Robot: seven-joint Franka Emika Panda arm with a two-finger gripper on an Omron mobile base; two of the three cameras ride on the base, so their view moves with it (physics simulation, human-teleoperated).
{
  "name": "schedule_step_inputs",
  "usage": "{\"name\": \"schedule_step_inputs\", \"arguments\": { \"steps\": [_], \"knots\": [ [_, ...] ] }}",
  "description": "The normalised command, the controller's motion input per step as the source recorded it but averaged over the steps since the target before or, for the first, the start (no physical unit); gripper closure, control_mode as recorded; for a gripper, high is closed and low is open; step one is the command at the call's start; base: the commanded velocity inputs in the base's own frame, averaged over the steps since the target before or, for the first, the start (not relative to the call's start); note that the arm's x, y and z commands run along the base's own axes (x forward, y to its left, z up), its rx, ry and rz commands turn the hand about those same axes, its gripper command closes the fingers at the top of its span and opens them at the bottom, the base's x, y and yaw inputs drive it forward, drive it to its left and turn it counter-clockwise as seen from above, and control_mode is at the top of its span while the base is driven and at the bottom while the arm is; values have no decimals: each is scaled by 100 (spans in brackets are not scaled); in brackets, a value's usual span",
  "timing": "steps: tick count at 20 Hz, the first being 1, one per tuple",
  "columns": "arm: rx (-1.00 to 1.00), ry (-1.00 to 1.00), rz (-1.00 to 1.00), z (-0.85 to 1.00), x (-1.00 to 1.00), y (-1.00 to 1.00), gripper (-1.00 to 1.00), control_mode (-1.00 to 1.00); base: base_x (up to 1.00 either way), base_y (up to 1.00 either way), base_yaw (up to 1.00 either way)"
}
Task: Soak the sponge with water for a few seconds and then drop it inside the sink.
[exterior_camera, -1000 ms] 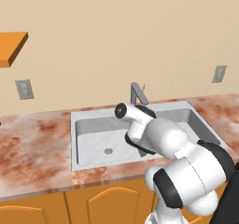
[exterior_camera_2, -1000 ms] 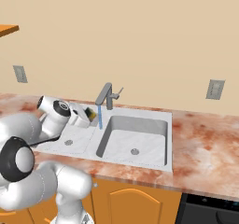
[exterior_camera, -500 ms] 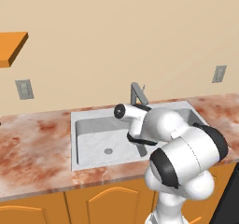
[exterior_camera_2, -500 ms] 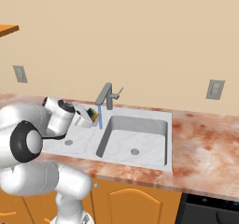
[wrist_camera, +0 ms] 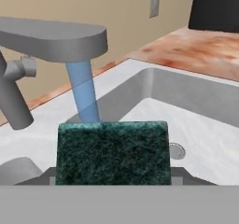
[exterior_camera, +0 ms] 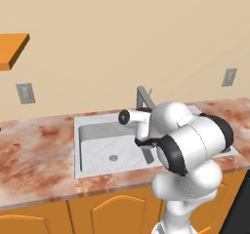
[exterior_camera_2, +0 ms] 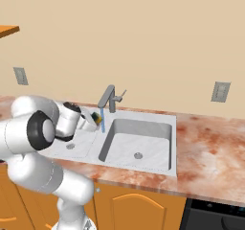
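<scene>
My gripper point(exterior_camera_2: 93, 120) is shut on the sponge point(exterior_camera_2: 97, 117), a small yellow block with a dark green top, held over the divider of the grey double sink point(exterior_camera_2: 139, 134). In the hand view the green scouring face point(wrist_camera: 112, 150) spans the space between my dark fingertips point(wrist_camera: 186, 175). The light-blue water point(wrist_camera: 84, 94) falls from the grey faucet spout point(wrist_camera: 51, 38) and meets the sponge's far edge. The same stream point(exterior_camera_2: 102, 123) shows beside the sponge. In the left base view my arm hides the hand and the sponge; the left basin point(exterior_camera: 97, 135) is visible.
The faucet point(exterior_camera_2: 109, 97) stands at the sink's back rim, close above my hand. The right basin has a round drain point(wrist_camera: 175, 150). Marbled counter point(exterior_camera_2: 210, 147) lies on both sides. A wall outlet point(exterior_camera_2: 220, 91) and a dark stove corner point(exterior_camera_2: 215, 214) sit at right.
My arm's elbow has swung round, and the hand has edged a little toward the stream with the sponge. The faucet and sink stand where they were.
</scene>
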Motion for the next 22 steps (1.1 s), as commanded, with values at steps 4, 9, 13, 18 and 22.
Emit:
{"name": "schedule_step_inputs", "arguments": {
  "steps": [4, 9, 13, 18, 22],
  "knots": [
    [0, 0, 0, -16, 15, 0, 100, -100, 0, 0, 0],
    [0, 0, 0, -7, 22, 0, 100, -100, 0, 0, 0],
    [0, 0, 0, -4, 22, -2, 100, -100, 0, 0, 0],
    [0, 0, 0, -3, 27, -10, 100, -100, 0, 0, 0],
    [0, 0, 0, -12, 27, -11, 100, -100, 0, 0, 0]
  ]
}}
